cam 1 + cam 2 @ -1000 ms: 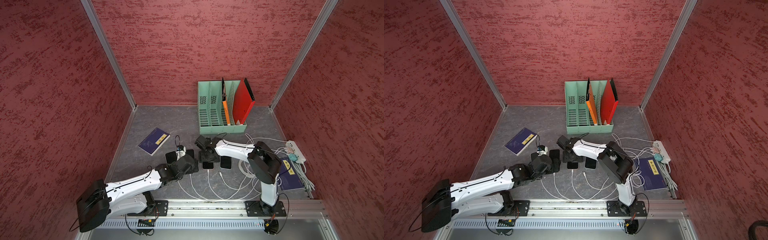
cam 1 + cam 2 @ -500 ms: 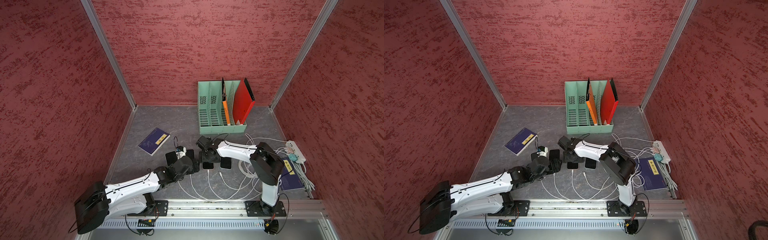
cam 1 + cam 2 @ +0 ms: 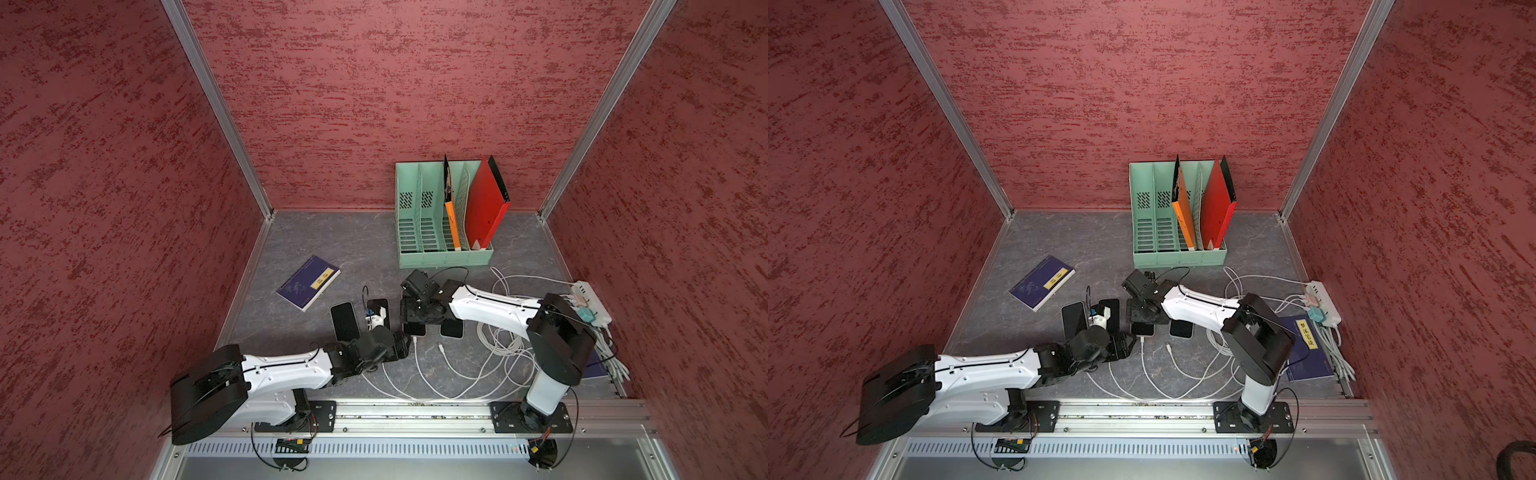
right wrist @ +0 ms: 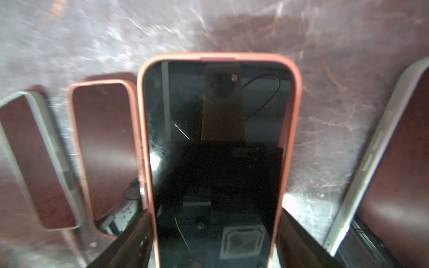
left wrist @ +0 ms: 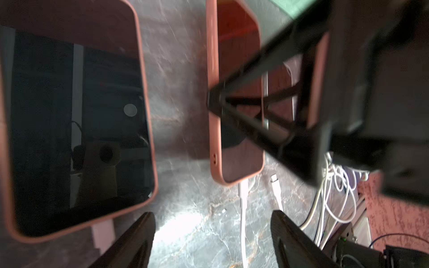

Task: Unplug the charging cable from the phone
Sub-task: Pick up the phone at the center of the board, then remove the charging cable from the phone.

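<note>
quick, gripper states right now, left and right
left gripper: open, holding nothing
right gripper: closed on the pink-cased phone

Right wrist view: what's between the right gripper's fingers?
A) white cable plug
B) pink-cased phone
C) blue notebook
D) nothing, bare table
B: the right gripper straddles the pink-cased phone, which lies screen up with a finger against each long edge.
</note>
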Available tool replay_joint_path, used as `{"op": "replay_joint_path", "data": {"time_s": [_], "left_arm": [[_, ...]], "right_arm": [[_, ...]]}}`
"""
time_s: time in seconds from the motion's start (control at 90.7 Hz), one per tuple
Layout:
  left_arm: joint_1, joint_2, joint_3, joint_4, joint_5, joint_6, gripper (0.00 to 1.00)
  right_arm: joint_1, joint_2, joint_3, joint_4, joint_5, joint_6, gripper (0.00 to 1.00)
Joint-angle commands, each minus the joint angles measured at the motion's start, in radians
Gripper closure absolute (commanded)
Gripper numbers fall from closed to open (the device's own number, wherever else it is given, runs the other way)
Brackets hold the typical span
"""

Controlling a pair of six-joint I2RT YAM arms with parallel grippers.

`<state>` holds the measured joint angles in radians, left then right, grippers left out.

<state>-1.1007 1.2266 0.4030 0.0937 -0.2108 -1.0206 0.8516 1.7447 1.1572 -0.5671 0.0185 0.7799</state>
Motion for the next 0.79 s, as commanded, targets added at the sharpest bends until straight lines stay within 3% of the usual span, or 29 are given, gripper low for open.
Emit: {"op": "replay_joint_path", "data": {"time_s": [0.0, 0.298, 0.562, 0.782], "left_arm": [[-0.029, 0.019, 0.003, 0.088, -0.025, -0.006, 0.22], [-0.12, -0.05, -0.078, 0.175, -0.132, -0.011, 0.29], [-0.118, 0.051, -0.002, 0.169, -0.089, 0.032, 0.45], [-0.113, 0.089, 0.019, 0.176, -0.075, 0.041, 0.64]], "right_arm": [[-0.004, -0.064, 0.001, 0.058, 0.012, 0.022, 0.93], [-0.004, -0.127, -0.009, 0.059, 0.017, 0.045, 0.93], [-0.004, -0.165, -0.033, 0.062, 0.002, 0.053, 0.92], [-0.005, -0.183, -0.042, 0.062, 0.006, 0.053, 0.92]]}}
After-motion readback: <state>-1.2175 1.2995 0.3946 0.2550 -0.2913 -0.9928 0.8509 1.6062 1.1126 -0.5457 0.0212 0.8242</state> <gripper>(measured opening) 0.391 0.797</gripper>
